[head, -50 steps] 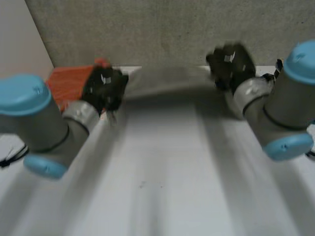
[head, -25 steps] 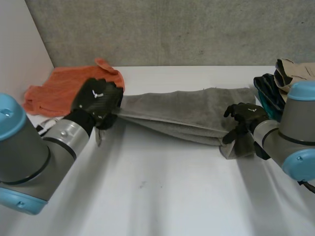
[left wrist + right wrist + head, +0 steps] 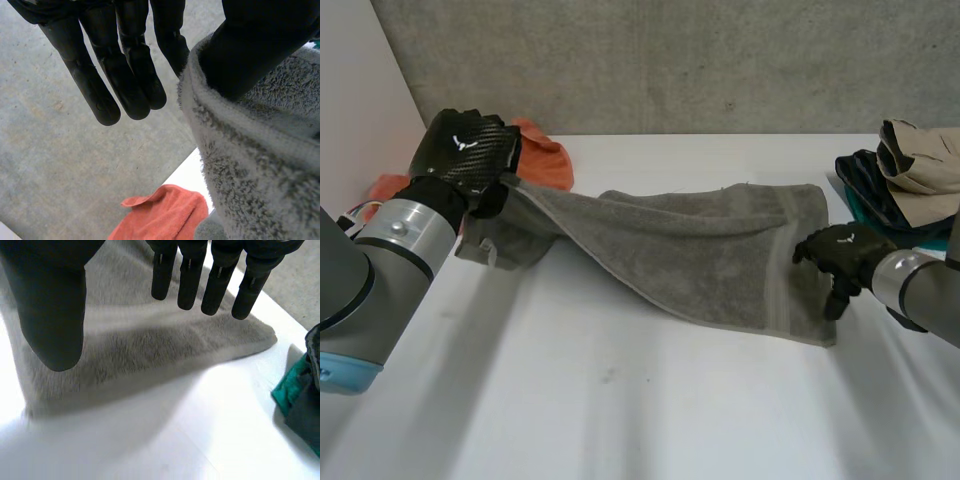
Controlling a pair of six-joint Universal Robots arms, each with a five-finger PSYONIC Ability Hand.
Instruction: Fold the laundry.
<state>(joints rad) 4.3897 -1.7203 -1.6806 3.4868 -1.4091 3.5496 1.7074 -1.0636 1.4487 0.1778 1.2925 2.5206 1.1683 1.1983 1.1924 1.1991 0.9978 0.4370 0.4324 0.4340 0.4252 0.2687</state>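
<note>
Item: grey towel (image 3: 710, 250), terry, one piece. It lies across the middle of the white table (image 3: 650, 400). Its right end is flat on the surface, and its left end is lifted clear and sags back down to the table.

Left hand (image 3: 465, 150): raised above the table's far left, at the towel's lifted end, back of hand upward. Three fingers (image 3: 125, 75) are straight, side by side and clear of the cloth; the index finger bends to the towel's edge, pinching it against the thumb. The thumb (image 3: 255, 40) is tucked into a rolled edge of the towel, which hangs over it; a short flap droops below the hand. The grey forearm slopes down toward the near left.

Right hand (image 3: 840, 255): low at the towel's right end, near its front corner, palm down. Its fingers (image 3: 190, 275) are straight, close together and pointing down at the cloth, with the thumb (image 3: 55, 305) held well apart and nothing pinched. Contact with the pile cannot be told.

Surroundings: orange cloth (image 3: 545, 160), crumpled, just behind the left hand at the far left. Heap of clothes (image 3: 910, 165) in beige, dark stripe and teal at the far right edge, near the right hand. Grey wall (image 3: 670, 60) behind the table.
</note>
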